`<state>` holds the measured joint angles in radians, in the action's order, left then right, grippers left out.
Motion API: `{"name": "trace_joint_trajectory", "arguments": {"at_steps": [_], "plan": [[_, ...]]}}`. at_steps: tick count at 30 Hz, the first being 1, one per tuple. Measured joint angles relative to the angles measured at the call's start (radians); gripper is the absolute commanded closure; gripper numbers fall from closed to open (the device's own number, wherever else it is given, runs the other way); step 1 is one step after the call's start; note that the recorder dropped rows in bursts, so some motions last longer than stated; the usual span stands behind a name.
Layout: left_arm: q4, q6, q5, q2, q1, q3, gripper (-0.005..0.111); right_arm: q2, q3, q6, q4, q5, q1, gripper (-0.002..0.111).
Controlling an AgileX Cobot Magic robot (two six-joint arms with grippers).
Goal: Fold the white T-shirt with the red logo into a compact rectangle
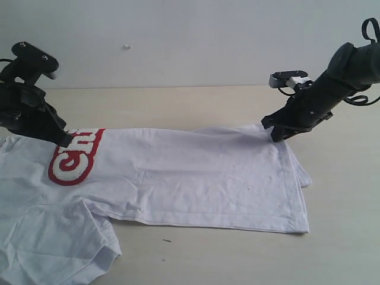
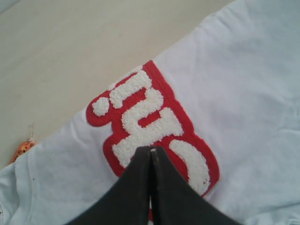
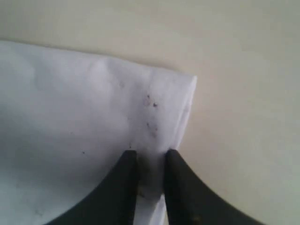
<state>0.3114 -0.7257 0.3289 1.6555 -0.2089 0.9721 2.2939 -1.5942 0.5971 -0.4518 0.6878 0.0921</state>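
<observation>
The white T-shirt [image 1: 196,178] lies across the pale tabletop [image 1: 178,107] as a long, wrinkled band, its layers stacked and slightly offset at the right end, where several edges show one under another. At the left end the red logo [image 1: 74,160] faces up, its fuzzy white letters partly covered in the exterior view by the left arm [image 1: 27,113]. A sleeve [image 1: 53,249] spreads loosely from the band toward the near left corner of that view. The left jaws are pressed together, their dark fingers [image 2: 131,187] meeting tip to tip right over the logo; the tips hang above the patch at its upper edge, and I cannot tell whether any cloth is caught between them. Beside the shirt's collar area, the left wrist view shows a small orange neck tag [image 2: 21,150] lying at the edge of the cloth, next to bare tabletop. The right arm [image 1: 320,101] reaches down from the right to the far right corner of the band. There the right jaws stand nearly together, and their fingers [image 3: 117,187] are closing around a folded edge of the white cloth, which runs up between them; a few small dark specks mark the fabric just beyond the tips.
</observation>
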Motion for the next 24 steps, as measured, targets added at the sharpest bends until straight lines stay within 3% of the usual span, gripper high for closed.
{"name": "trace_joint_trajectory", "arguments": {"at_steps": [7,15,19,24], "plan": [[0.000,-0.002,0.000,0.000,0.000,0.000,0.107,0.000,0.000,0.003,-0.012,0.011,0.000,0.108],[0.000,-0.002,0.060,0.000,0.000,0.000,0.107,-0.033,0.000,0.003,-0.014,0.096,0.000,0.108],[0.000,-0.002,0.083,0.000,0.000,0.000,0.107,-0.078,0.000,0.003,-0.014,0.105,0.000,0.099],[0.000,-0.003,0.085,0.000,0.000,0.000,0.107,-0.115,-0.003,0.003,-0.018,0.101,0.000,0.074]]}}
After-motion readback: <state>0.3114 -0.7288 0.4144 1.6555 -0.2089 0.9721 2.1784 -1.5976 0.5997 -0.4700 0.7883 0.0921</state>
